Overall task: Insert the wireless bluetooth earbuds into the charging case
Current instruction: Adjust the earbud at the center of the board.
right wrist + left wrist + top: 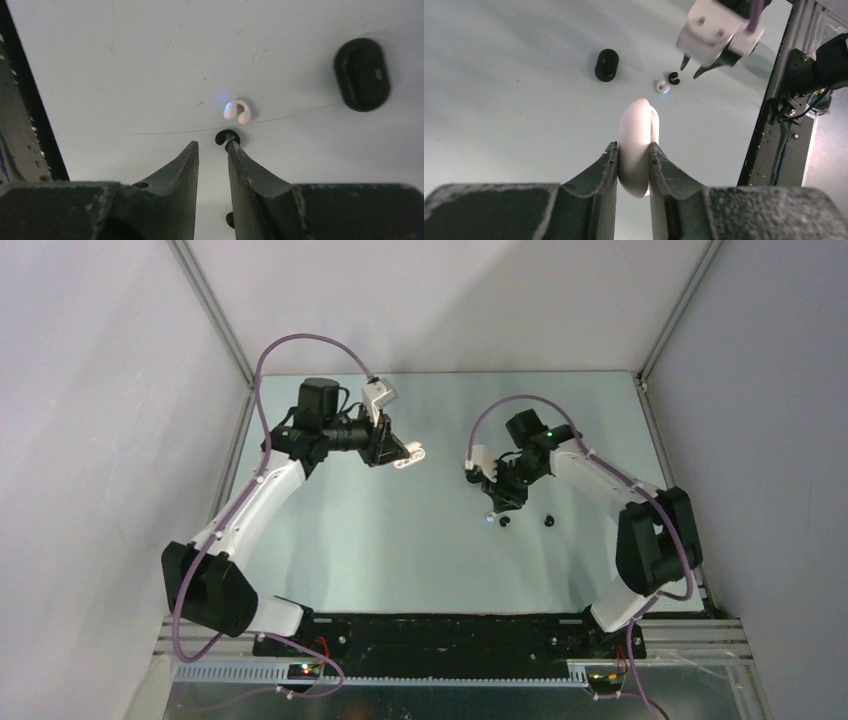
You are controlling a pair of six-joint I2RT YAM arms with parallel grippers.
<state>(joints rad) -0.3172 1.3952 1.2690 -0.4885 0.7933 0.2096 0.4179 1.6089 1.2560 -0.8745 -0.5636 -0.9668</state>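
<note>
Pale matte table (400, 560), closed in by plain white panels (420, 300). Left gripper (633, 146) is clenched on a white case (639, 120), presented edge-on; whether its lid is up cannot be told. Right gripper (212, 145) hangs low, jaws a narrow gap apart with nothing between them, one fingertip right at a black earbud (227, 137). A white earbud (237, 111) lies on the table just beyond, and a black case (362, 74) sits well off to the side.

Assessment: both earbuds look tiny, light, hard-shelled and smooth, so likely to skid or flick out of a pinch. Straddle the curved body squarely across its widest part and close gently.
</note>
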